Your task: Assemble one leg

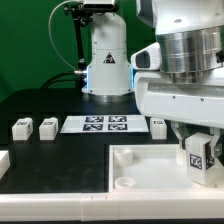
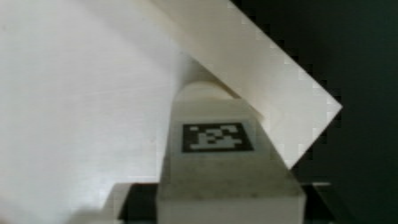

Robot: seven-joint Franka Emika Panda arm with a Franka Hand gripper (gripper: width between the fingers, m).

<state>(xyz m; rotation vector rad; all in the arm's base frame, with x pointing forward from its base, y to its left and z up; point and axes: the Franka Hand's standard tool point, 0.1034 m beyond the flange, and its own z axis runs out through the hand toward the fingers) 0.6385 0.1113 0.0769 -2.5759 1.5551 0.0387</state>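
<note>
My gripper (image 1: 199, 150) is shut on a leg (image 1: 198, 153), a small white block with a black-and-white tag on its face. It holds the leg upright over the right end of the large white recessed panel (image 1: 140, 165). In the wrist view the held leg (image 2: 217, 140) fills the middle, its tag facing the camera, with a dark finger (image 2: 146, 195) on either side and the panel's raised edge (image 2: 267, 70) running behind it. Three more legs lie on the black table: two at the exterior view's left (image 1: 22, 127) (image 1: 48, 127) and one (image 1: 157, 125) beside the marker board.
The marker board (image 1: 105, 124) lies flat at the table's middle back. The arm's white base (image 1: 105, 60) stands behind it. A white part's corner (image 1: 3, 158) shows at the exterior view's left edge.
</note>
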